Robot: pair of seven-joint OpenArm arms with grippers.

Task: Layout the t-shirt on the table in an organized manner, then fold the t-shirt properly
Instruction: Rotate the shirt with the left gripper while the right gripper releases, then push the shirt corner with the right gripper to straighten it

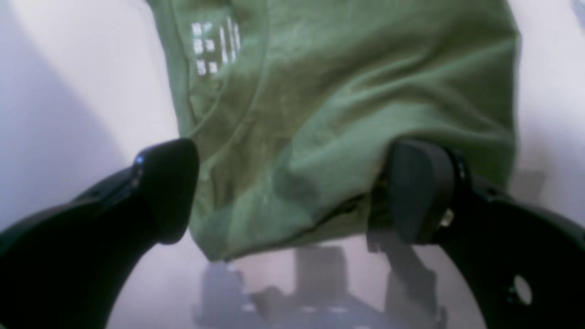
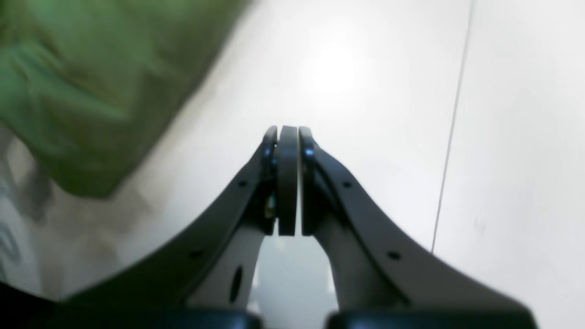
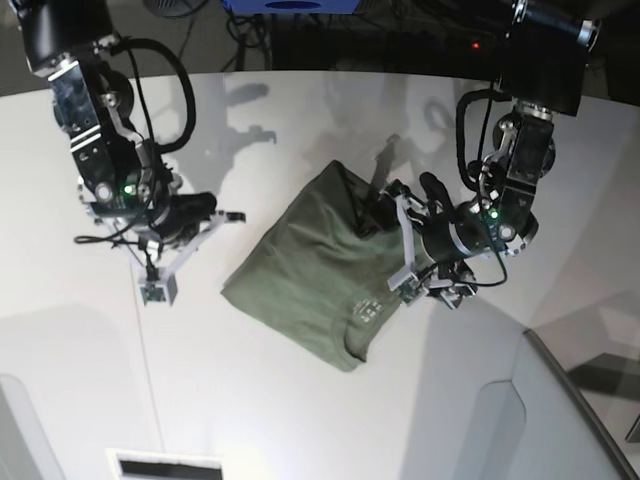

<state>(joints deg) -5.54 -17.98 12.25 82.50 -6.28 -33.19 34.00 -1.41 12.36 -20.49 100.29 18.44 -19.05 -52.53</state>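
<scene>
The olive-green t-shirt lies bunched in a rough slanted rectangle in the middle of the white table, its white neck label facing up near the front corner. In the left wrist view the t-shirt fills the top, with the label at upper left. My left gripper stands wide open astride the shirt's near edge, its right finger against the cloth; in the base view that gripper sits at the shirt's right side. My right gripper is shut on nothing over bare table, apart from the t-shirt.
A grey angled panel rises at the front right of the table. A table seam runs just beside the right gripper. A white slotted piece sits at the front edge. Cables hang beyond the far rim.
</scene>
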